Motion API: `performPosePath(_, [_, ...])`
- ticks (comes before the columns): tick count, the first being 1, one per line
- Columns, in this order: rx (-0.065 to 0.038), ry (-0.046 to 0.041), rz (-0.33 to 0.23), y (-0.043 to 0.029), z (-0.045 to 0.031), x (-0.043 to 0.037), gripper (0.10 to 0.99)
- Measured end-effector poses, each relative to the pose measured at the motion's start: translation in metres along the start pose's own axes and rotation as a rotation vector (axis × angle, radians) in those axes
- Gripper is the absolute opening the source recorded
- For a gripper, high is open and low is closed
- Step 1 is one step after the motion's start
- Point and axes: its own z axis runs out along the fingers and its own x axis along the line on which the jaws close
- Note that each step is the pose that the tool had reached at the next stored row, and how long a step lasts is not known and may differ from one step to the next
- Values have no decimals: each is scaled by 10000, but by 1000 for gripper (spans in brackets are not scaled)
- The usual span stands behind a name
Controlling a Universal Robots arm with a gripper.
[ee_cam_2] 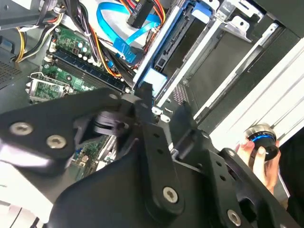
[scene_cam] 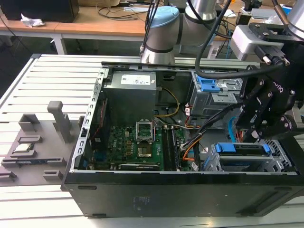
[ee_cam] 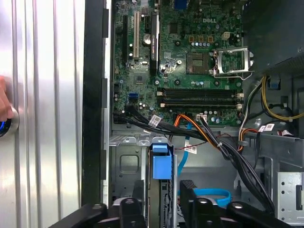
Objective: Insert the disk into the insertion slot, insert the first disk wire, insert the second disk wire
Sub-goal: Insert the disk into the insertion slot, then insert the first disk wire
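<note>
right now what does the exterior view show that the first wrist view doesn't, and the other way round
Exterior view adds: the arm's blue-capped joints, the grey power supply and grey fixtures at the exterior view's left. First wrist view adds: a person's hand. Both share: the motherboard, the disk in the insertion slot, the second disk wire.
</note>
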Motion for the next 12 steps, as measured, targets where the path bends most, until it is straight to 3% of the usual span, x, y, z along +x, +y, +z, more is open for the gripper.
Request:
performPosePath(1, [0, 0, 0, 0, 0, 0, 357])
performPosePath(2, [0, 0, 0, 0, 0, 0, 357])
performPosePath(5, [0, 0, 0, 0, 1, 0, 176])
performPosePath(6, [0, 0, 0, 0, 1, 0, 176])
performPosePath(7, [0, 0, 0, 0, 1, 0, 106])
performPosePath(12, [0, -1, 0, 0, 2, 0, 106])
